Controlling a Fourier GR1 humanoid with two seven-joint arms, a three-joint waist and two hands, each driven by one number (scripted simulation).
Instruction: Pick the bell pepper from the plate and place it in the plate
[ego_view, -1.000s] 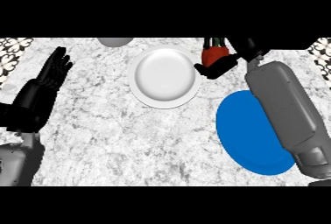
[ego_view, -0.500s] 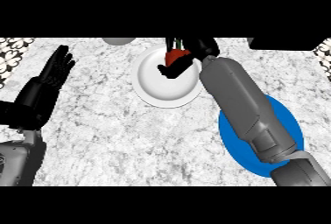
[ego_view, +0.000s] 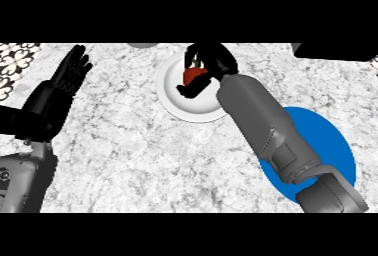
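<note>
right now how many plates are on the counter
2. A white plate sits near the counter's far edge, under the right hand holding the red bell pepper. A blue plate lies nearer at right, partly hidden by the forearm.

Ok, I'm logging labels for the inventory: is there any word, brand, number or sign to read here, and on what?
None: no readable text shows anywhere.
White plate: plain.
Blue plate: plain.
Red pepper in the right hand: no sticker.
Patterned patch at the counter's corner: decoration only, no letters.
</note>
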